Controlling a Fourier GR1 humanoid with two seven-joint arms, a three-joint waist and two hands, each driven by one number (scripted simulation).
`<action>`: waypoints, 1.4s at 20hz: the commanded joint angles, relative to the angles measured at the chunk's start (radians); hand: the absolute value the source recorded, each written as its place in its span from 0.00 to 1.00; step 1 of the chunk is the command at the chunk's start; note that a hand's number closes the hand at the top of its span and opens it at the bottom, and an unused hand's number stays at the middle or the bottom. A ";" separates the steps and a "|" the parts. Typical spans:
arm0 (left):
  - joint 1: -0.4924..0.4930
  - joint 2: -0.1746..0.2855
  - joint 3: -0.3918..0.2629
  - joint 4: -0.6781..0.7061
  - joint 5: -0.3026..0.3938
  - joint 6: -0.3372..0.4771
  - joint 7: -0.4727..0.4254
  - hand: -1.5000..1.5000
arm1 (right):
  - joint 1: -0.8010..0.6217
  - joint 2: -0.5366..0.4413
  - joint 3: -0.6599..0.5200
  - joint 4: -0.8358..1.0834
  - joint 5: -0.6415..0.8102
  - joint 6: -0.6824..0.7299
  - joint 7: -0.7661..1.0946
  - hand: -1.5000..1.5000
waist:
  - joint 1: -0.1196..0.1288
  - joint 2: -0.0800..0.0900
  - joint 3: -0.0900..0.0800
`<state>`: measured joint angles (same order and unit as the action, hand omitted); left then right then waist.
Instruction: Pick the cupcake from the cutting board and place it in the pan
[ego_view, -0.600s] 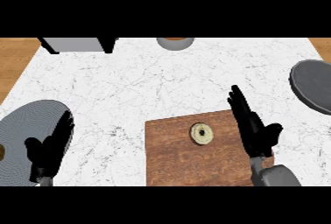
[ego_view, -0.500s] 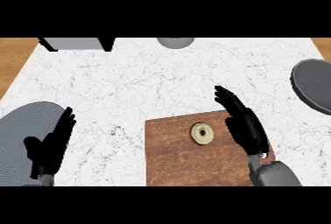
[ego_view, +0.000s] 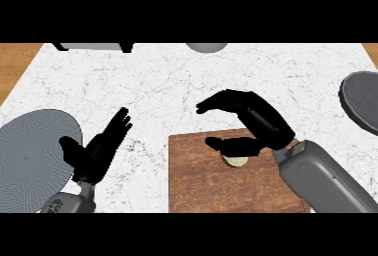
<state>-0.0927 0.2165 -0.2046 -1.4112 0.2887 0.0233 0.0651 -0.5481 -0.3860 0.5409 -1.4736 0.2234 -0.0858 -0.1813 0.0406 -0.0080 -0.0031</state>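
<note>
The cupcake (ego_view: 237, 161) sits on the brown cutting board (ego_view: 214, 190), near its far edge, and only its pale top shows under my right hand (ego_view: 255, 120). That hand arches over it with the fingers (ego_view: 218, 103) bent forward past the board's far edge and the thumb (ego_view: 230, 145) just above the cupcake. Nothing is clasped. A large grey round pan (ego_view: 33, 152) lies at the left edge. My left hand (ego_view: 94, 152) stays open beside it, fingers up.
A second dark grey round dish (ego_view: 362, 100) lies at the right edge. A grey bowl (ego_view: 207, 47) and a grey box-like object (ego_view: 92, 46) stand at the counter's far edge. Wooden floor shows beyond the white marble counter (ego_view: 162, 85).
My right hand has moved left and tipped forward over the cupcake, its fingers bending from straight into an arch. The view has shifted slightly. The left hand has moved a little to the right.
</note>
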 joint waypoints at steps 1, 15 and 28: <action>0.018 -0.024 -0.022 -0.062 0.030 -0.010 0.056 0.50 | -0.100 0.022 0.000 0.076 0.080 -0.015 -0.183 0.00 | -0.007 0.011 0.004; 0.007 -0.030 -0.021 -0.073 0.026 0.009 0.105 0.50 | -0.385 -0.037 0.445 -0.013 0.525 0.600 0.487 0.00 | -0.043 -0.016 -0.003; 0.013 -0.008 0.047 -0.099 0.064 -0.014 0.125 0.50 | -0.188 0.270 0.513 -0.096 0.527 1.156 1.046 0.00 | -0.051 0.003 0.002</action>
<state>-0.0717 0.1977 -0.1914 -1.5137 0.3259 0.0268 0.1721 -0.8053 -0.1846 1.0767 -1.5330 0.7550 0.9098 0.7157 -0.0103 -0.0102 -0.0019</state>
